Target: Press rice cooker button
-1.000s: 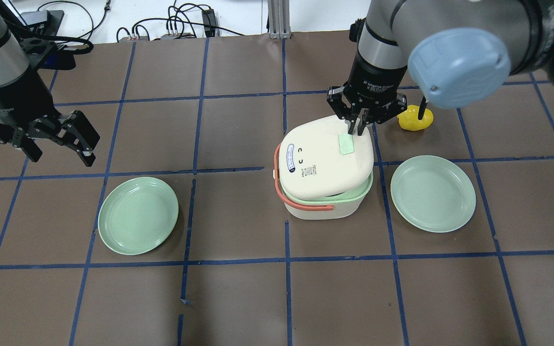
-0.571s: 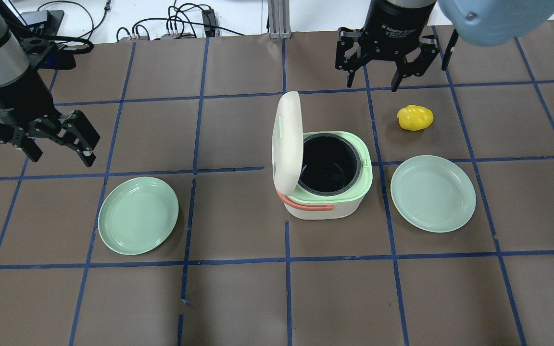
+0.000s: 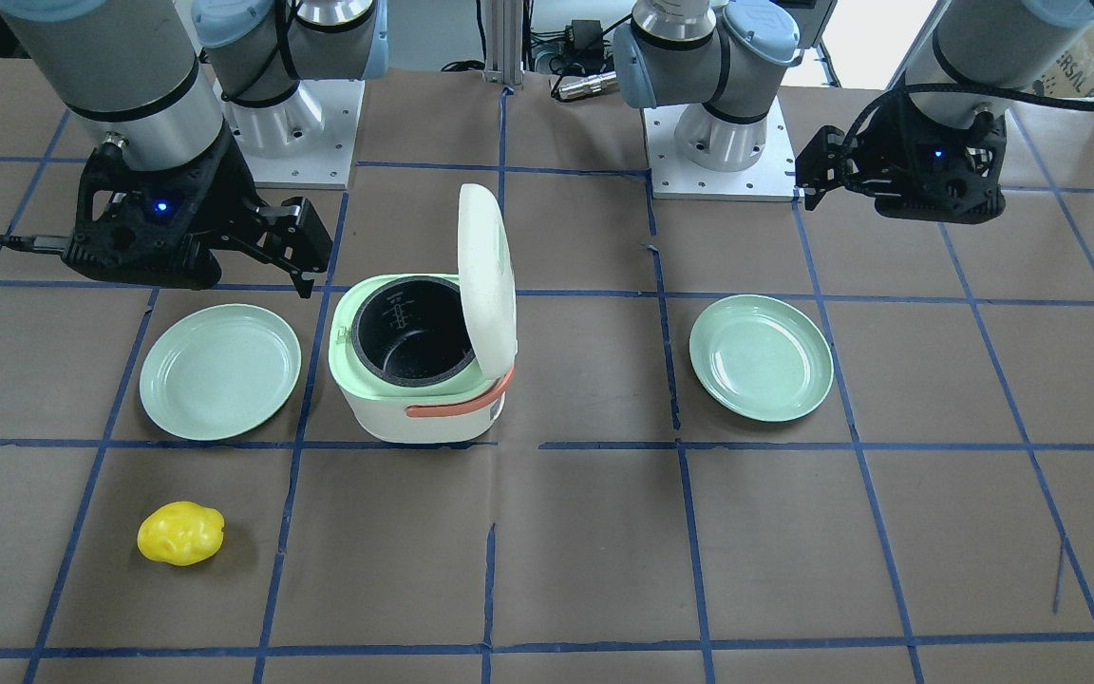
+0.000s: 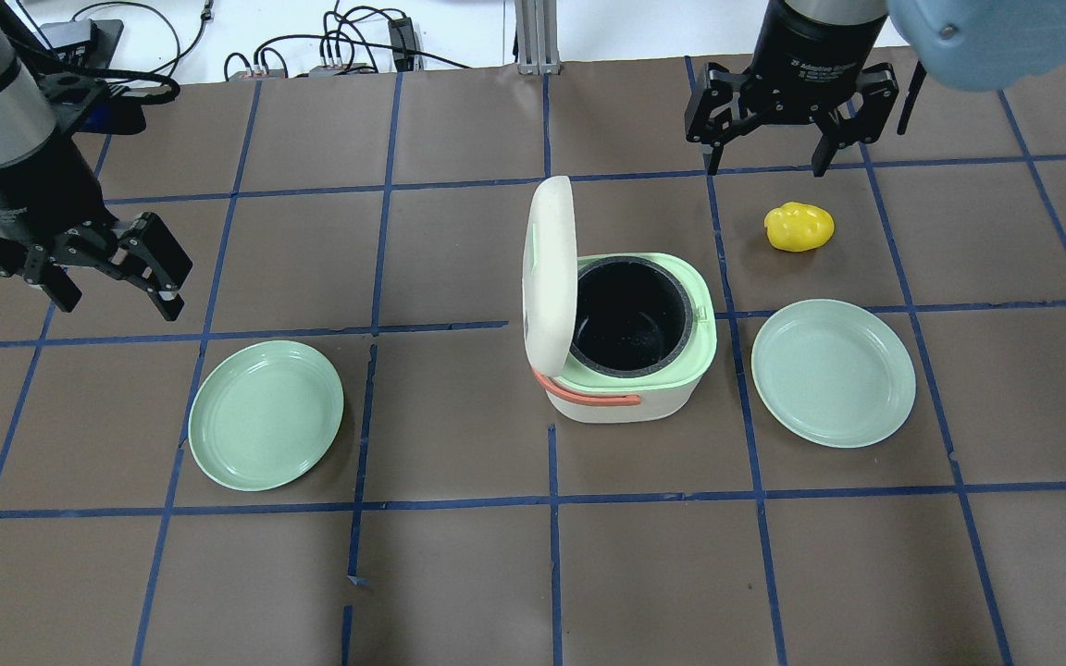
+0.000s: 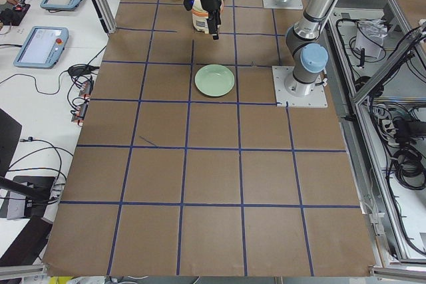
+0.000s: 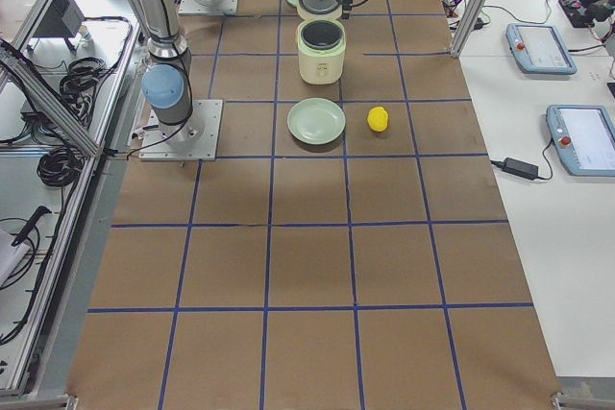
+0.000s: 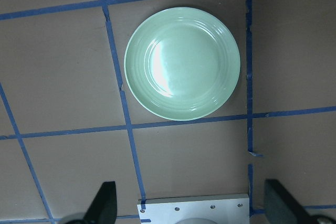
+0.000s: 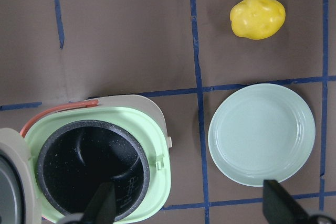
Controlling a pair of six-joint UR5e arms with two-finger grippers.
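The white and green rice cooker (image 4: pixel 630 370) stands mid-table with its lid (image 4: pixel 550 268) swung upright and the black inner pot (image 4: pixel 630 319) exposed and empty. A thin green patch (image 4: pixel 540 246) shows edge-on on the lid's outer face. My right gripper (image 4: pixel 767 166) is open and empty, above the table behind the cooker and apart from it. Its wrist view looks down on the open cooker (image 8: pixel 94 166). My left gripper (image 4: pixel 117 298) is open and empty at the far left, above the table.
A green plate (image 4: pixel 833 372) lies right of the cooker and another green plate (image 4: pixel 266 413) lies to the left, under my left wrist view (image 7: pixel 182 62). A yellow lumpy object (image 4: pixel 799 227) lies behind the right plate. Cables run along the far table edge.
The cooker lid went from closed to fully upright. My right gripper, shut at the green button a second ago, has lifted away toward the back and opened. The left arm has not moved.
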